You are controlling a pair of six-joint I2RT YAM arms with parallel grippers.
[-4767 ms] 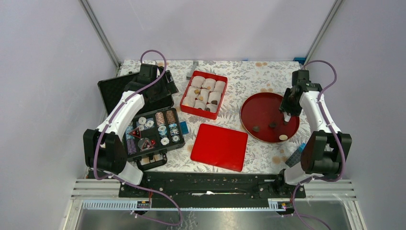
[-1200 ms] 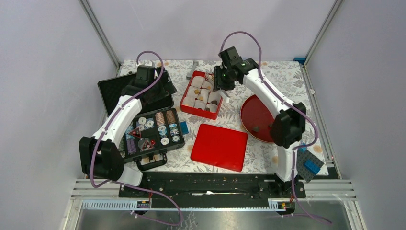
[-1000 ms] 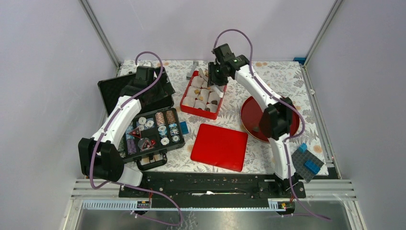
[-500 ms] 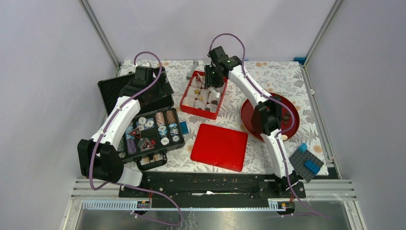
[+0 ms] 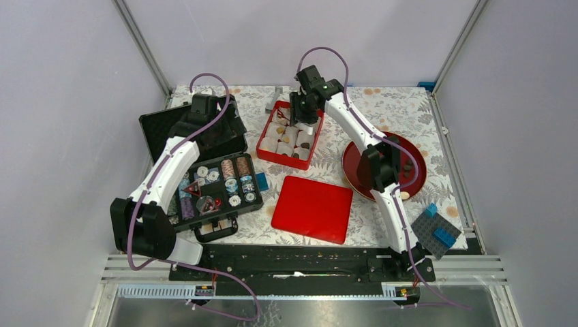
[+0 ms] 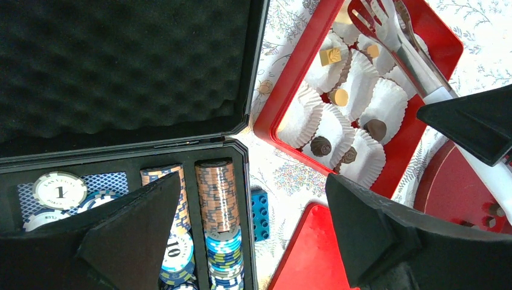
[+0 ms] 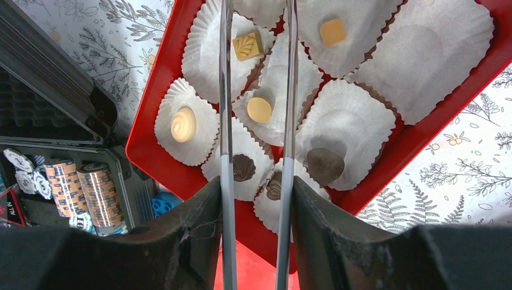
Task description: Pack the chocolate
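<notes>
The red box (image 5: 264,143) holds white paper cups, several with chocolate: tan pieces (image 7: 248,45) (image 7: 332,31) (image 7: 259,109), a pale one (image 7: 183,124) and dark ones (image 7: 244,167) (image 7: 325,165). More chocolate (image 5: 407,165) (image 5: 405,195) lies on the round red plate (image 5: 354,167). My right gripper (image 7: 256,187) is shut on metal tongs (image 7: 226,121), held over the box's far cups (image 5: 300,112). The tong tips (image 6: 368,9) are apart; I cannot tell if they hold anything. My left gripper (image 6: 252,181) is open and empty, above the gap between case and box.
An open black case (image 5: 211,187) of striped chips stands at the left. A red lid (image 5: 312,208) lies in front of the box. A blue brick (image 5: 262,181) lies beside the case. A grey baseplate with blue bricks (image 5: 436,231) is at the near right.
My right arm has swung from the red plate over to the red box with the tongs, then edged slightly left. The left arm has hardly moved.
</notes>
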